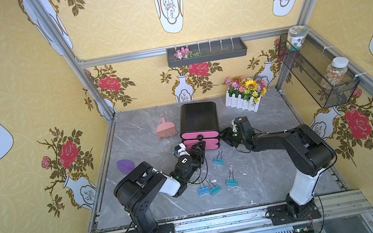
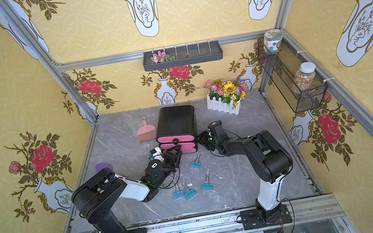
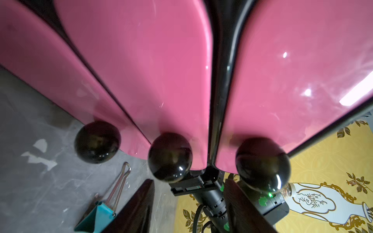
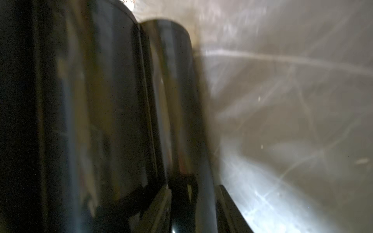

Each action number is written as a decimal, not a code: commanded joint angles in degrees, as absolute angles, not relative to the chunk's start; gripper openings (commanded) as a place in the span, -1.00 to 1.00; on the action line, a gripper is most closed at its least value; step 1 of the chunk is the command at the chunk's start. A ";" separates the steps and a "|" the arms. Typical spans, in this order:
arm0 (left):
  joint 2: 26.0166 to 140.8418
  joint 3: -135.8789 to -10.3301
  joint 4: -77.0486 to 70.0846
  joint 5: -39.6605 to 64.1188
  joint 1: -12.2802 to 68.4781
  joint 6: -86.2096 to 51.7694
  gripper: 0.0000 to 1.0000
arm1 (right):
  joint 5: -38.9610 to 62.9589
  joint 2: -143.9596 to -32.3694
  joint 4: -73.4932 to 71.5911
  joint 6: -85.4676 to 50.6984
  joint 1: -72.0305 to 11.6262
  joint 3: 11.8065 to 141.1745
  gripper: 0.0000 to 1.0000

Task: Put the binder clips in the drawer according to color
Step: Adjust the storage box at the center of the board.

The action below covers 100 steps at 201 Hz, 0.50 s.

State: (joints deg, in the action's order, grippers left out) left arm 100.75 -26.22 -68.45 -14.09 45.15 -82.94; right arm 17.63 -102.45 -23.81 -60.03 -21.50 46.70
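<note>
All three pink fronts on the drawer unit (image 1: 199, 116) look shut right now, which is probably why nothing's being carried. The left gripper (image 1: 200, 145) is parked at the front face, about 6 o'clock of the unit. Its jaws are apart and empty, and the middle knob (image 3: 169, 157) sits just past its fingertips (image 3: 141, 201) in the left wrist view. My read is it's lining up to pull that drawer. The right gripper (image 1: 224, 137) is up against the unit's side at about 4 o'clock, I'd guess to stop the box sliding during the pull. Its wrist view is dark and smeary, so I can't tell if those jaws are pinching the shell or just resting there. The binder clips (image 1: 215, 190) are out on the table (image 1: 265, 173). I count four, three teal and one blue, all around 6 o'clock of the unit: one near the front, three in a loose row closer to the table's front edge. Room-wise, that nearest clip sits close to the drawer's pull-out lane, so I'd watch it. The pink brush (image 1: 165, 128) at 9 o'clock and the flower box (image 1: 241, 100) at 2 o'clock are out of the way.
</note>
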 commanded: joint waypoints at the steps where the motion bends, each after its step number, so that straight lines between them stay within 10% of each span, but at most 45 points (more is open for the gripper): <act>1: 100.18 -24.95 -68.47 -14.11 44.66 -82.69 0.20 | 17.12 -102.05 -28.45 -61.81 -21.90 45.13 -0.18; 100: 100.56 -23.32 -70.59 -11.27 41.66 -82.13 0.09 | 16.82 -91.97 -24.52 -59.31 -19.91 39.20 -0.06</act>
